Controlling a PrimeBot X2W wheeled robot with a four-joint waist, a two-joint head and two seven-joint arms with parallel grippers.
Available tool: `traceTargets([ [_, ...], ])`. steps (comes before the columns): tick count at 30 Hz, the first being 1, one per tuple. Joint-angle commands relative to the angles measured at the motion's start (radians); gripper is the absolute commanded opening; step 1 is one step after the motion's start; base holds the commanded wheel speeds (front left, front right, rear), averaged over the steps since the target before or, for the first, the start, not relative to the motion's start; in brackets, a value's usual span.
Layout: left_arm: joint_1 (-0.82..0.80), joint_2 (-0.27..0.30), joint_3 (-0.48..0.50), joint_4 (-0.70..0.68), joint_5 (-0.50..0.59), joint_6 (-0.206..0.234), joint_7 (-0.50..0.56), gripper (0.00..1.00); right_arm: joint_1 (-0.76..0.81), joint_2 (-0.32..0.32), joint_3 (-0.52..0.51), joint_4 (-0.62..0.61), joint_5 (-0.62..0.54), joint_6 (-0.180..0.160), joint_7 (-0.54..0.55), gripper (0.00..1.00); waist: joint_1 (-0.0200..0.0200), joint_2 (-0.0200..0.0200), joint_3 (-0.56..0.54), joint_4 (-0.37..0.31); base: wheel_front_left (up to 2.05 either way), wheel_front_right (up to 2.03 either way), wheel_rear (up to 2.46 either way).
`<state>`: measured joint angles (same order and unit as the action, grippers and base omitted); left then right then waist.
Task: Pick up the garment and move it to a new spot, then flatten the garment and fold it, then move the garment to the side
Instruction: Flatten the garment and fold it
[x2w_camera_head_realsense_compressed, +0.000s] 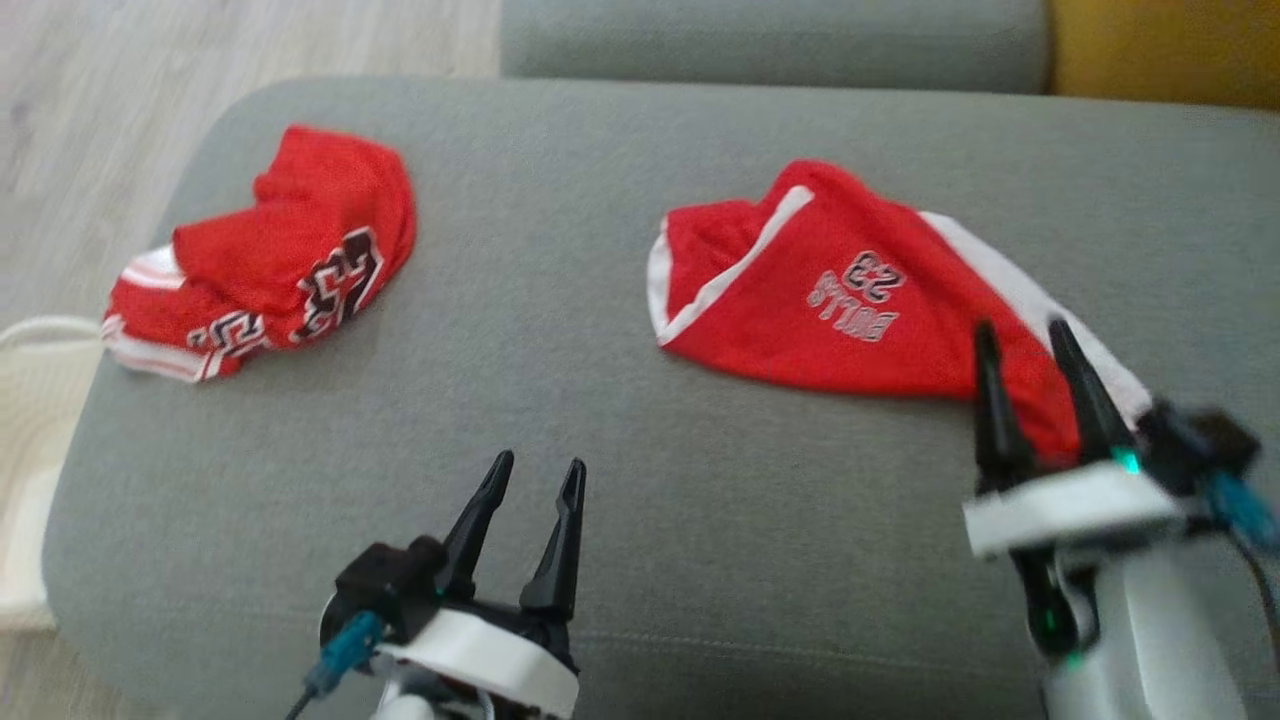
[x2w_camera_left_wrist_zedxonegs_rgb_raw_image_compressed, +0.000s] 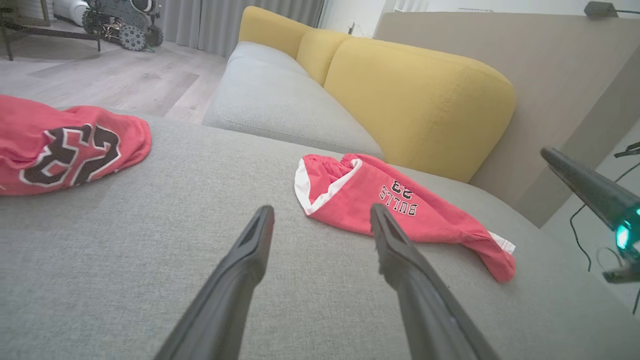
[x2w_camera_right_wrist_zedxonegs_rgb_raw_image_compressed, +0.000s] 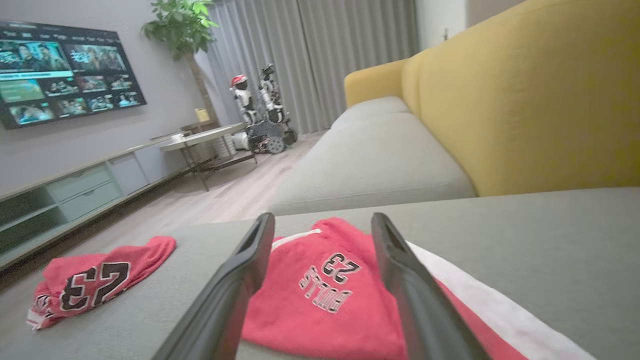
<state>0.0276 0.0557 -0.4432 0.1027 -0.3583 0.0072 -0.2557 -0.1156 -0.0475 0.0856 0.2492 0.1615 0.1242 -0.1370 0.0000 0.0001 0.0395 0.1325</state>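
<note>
1. Head view: the red mesh shorts with white side stripes (x2w_camera_head_realsense_compressed: 850, 300) lie on the grey fabric sofa seat (x2w_camera_head_realsense_compressed: 600, 480). Their long axis slants ahead and leftward from my right jaws, which stand wide apart and empty over the near end.
2. Left wrist view: my left jaws gape, empty. The shorts lie ahead and rightward, apart.
3. Right wrist view: the shorts sit straight ahead below the jaws. I judge the right arm nearer.

Soft, even indoor light leaves only a faint shadow on the grey fabric sofa cushion (x2w_camera_head_realsense_compressed: 600, 480) beside the crumpled red jersey with black numbers (x2w_camera_head_realsense_compressed: 270, 260). The head view is blurred, worst at the near right around the right gripper (x2w_camera_head_realsense_compressed: 1022, 330). Both wrist views are sharper but bowed at their edges; the wall-mounted television screen (x2w_camera_right_wrist_zedxonegs_rgb_raw_image_compressed: 65, 70) glows bright.
</note>
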Motion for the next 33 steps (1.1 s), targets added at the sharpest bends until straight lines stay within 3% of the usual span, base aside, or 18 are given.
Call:
traceTargets([
  [1, -0.066, -0.005, 0.023, -0.03, -0.013, -0.004, -0.006, 1.0, -0.113, -0.003, 0.042, 0.003, 0.006, 0.007, 0.03, 1.0, 0.0, -0.0001, 0.053, 0.056, 0.0, 0.0, 0.0],
  [4, -0.079, -0.005, 0.011, -0.028, -0.02, -0.007, -0.006, 1.0, -0.19, -0.003, 0.044, 0.063, -0.003, 0.007, 0.064, 1.0, 0.0, -0.0001, 0.079, 0.089, 0.0, 0.0, 0.0],
  [5, -0.097, -0.005, -0.008, -0.026, -0.032, -0.011, -0.006, 1.0, -0.306, -0.003, 0.019, 0.165, 0.019, 0.007, 0.114, 1.0, 0.0, -0.0001, 0.118, 0.141, 0.0, 0.0, 0.0],
  [8, -0.108, -0.005, -0.017, -0.026, -0.041, -0.01, -0.006, 1.0, -0.384, -0.003, -0.013, 0.244, 0.05, 0.007, 0.151, 1.0, 0.0, -0.0001, 0.142, 0.171, 0.0, 0.0, 0.0],
  [16, -0.144, -0.005, -0.053, -0.025, -0.077, -0.005, -0.006, 1.0, -0.645, -0.042, -0.13, 0.548, 0.0, 0.007, 0.275, 1.0, 0.0, -0.0001, 0.217, 0.272, 0.0, 0.0, 0.0],
  [25, -0.164, -0.005, -0.079, -0.03, -0.1, 0.001, -0.006, 1.0, -0.791, -0.111, -0.21, 0.754, -0.159, 0.007, 0.303, 1.0, 0.0, -0.0001, 0.255, 0.315, 0.0, 0.0, 0.0],
  [33, -0.167, -0.005, -0.086, -0.025, -0.105, 0.004, -0.006, 1.0, -0.826, -0.104, -0.297, 0.832, -0.277, 0.007, 0.284, 1.0, 0.0, -0.0001, 0.259, 0.31, 0.0, 0.0, 0.0],
])
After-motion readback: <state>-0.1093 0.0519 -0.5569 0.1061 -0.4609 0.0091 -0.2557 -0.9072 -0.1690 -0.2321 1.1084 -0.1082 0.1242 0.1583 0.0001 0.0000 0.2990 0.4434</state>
